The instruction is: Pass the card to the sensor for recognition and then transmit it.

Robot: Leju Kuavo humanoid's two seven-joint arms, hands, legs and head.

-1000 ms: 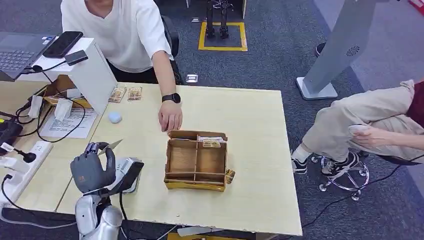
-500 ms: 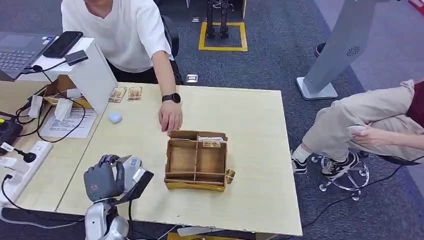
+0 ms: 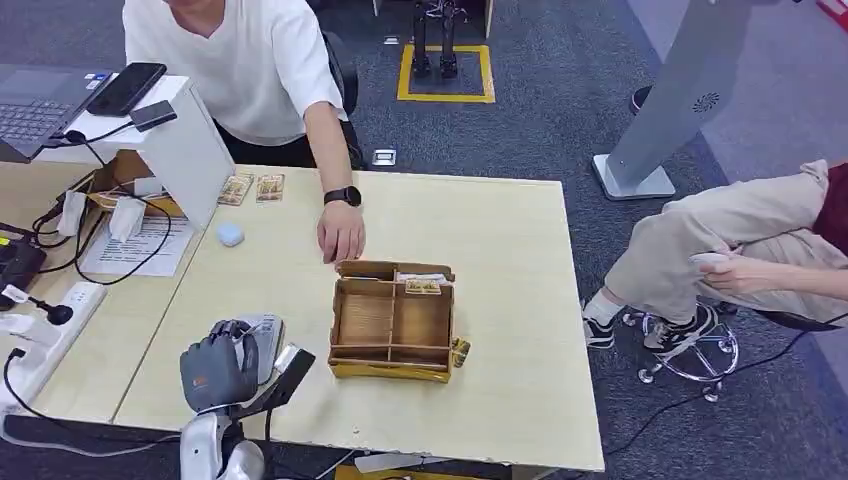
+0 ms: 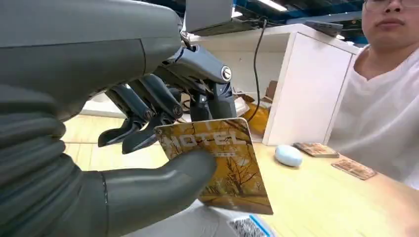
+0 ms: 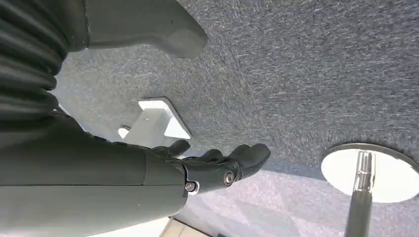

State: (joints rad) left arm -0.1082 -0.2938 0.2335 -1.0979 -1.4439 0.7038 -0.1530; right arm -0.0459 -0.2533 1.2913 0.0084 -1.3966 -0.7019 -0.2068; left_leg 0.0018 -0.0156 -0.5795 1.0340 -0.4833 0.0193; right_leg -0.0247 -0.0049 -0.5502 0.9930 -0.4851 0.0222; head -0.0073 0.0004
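Fingers, left hand: the thick thumb and the darker fingers (image 4: 148, 133) of your left hand (image 3: 218, 365) are pinching the card (image 4: 217, 163) by one of its short edges, most of the card standing free beyond the grip. Across the last second this hand has been travelling along the near-left part of the worktop (image 3: 500, 300), away from the power strip side and toward the cardboard tray (image 3: 392, 320), and sinking lower in the head view. It is now lying over the small light-coloured sensor unit (image 3: 262, 335), whose light grey top is showing just beside the hand.

Meaning for the task: you are judged to be in the presentation step, bringing the card to the sensor for reading. Whether card and sensor are touching cannot be told. The hand-over is not yet begun.

The card: a stiff rectangle with a warm golden-brown face, bare tree branches printed across it, and the word "HOTEL" in pale capitals near the held end. It is looking flat and unbent, tilted in the grip.

Surroundings: a person's hand (image 3: 341, 232) is resting on the worktop just behind the tray, well placed to receive the card. Two similar cards (image 3: 252, 188) are lying at the far edge.

Right hand (image 5: 217, 165): hanging above grey carpet, its fingers spread and loosely curved, holding nothing.
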